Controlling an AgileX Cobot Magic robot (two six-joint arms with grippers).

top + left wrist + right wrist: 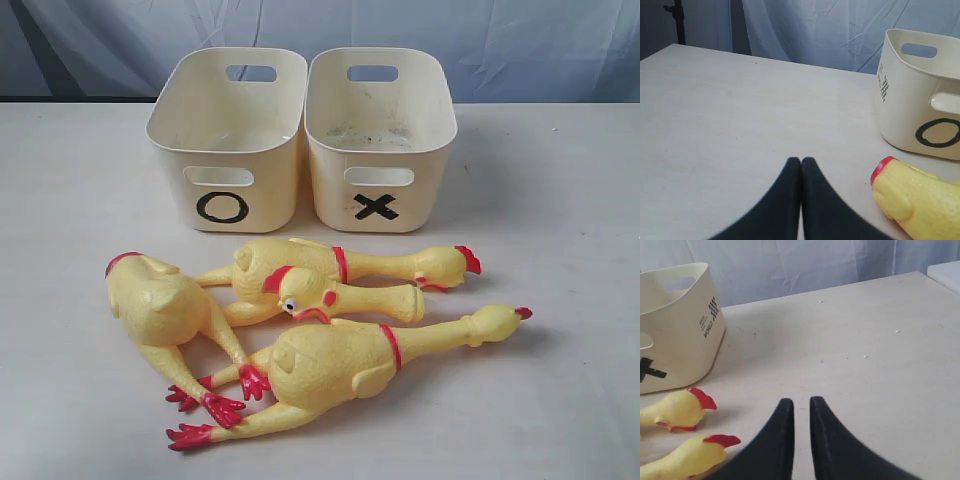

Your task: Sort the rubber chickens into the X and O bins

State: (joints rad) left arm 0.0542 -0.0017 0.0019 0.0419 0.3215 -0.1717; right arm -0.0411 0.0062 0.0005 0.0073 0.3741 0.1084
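Note:
Two whole yellow rubber chickens, a headless one and a loose head with its neck lie in a pile on the table in front of the bins. One lies at the left (pixel 160 310) with its feet toward the front. One lies at the back (pixel 330 262), the loose head (pixel 350 298) rests in the middle, and a large one (pixel 340 360) is nearest. The O bin (pixel 228 140) stands left of the X bin (pixel 380 140); both look empty. My left gripper (pixel 801 161) is shut and empty, left of a chicken (pixel 915 195) and the O bin (pixel 920 95). My right gripper (pixel 801 401) is shut to a thin slit, holding nothing, beside two chicken heads (pixel 680 410).
The two tubs touch side by side at the back of the pale table (pixel 560 300). A blue-grey curtain (pixel 520 40) hangs behind it. A white object's corner (pixel 947 275) shows at the far table edge in the right wrist view. Neither arm appears in the exterior view.

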